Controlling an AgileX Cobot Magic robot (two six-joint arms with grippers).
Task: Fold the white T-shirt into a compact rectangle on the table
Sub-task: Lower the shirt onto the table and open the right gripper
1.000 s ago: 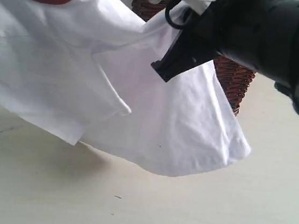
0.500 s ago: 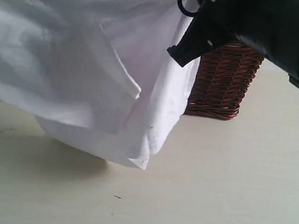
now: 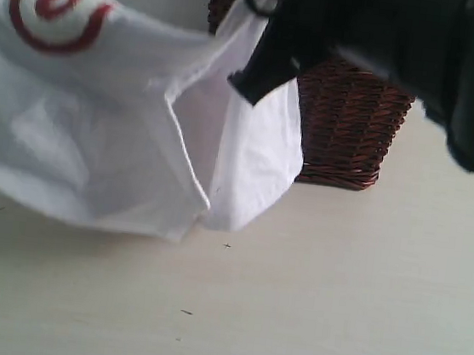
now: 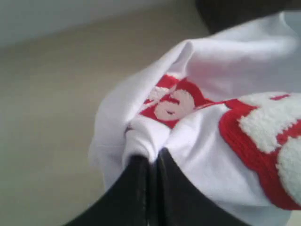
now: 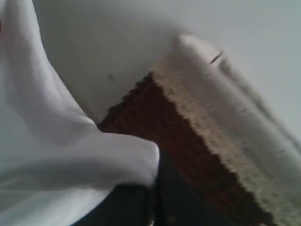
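The white T-shirt (image 3: pixel 95 144) hangs in the air above the table (image 3: pixel 307 314), with a red-outlined round letter (image 3: pixel 58 7) showing at its upper left. Its lowest folds hang just above the table top. In the left wrist view my left gripper (image 4: pixel 151 160) is shut on a bunched fold of the white T-shirt (image 4: pixel 235 66), right beside the fuzzy red-edged lettering (image 4: pixel 263 127). My right gripper (image 5: pixel 155 181) is shut on another edge of the shirt (image 5: pixel 56 155). In the exterior view the black right arm (image 3: pixel 389 41) fills the upper right, holding the cloth up.
A dark brown wicker basket (image 3: pixel 350 126) stands on the table behind the shirt, close to the right arm; its pale rim (image 5: pixel 221 113) shows in the right wrist view. A few tiny dark specks (image 3: pixel 186 312) lie on the table in front.
The shirt has swung leftward and bunched in, uncovering more of the basket. The red letter dropped lower into view. The right arm shifted left with the cloth.
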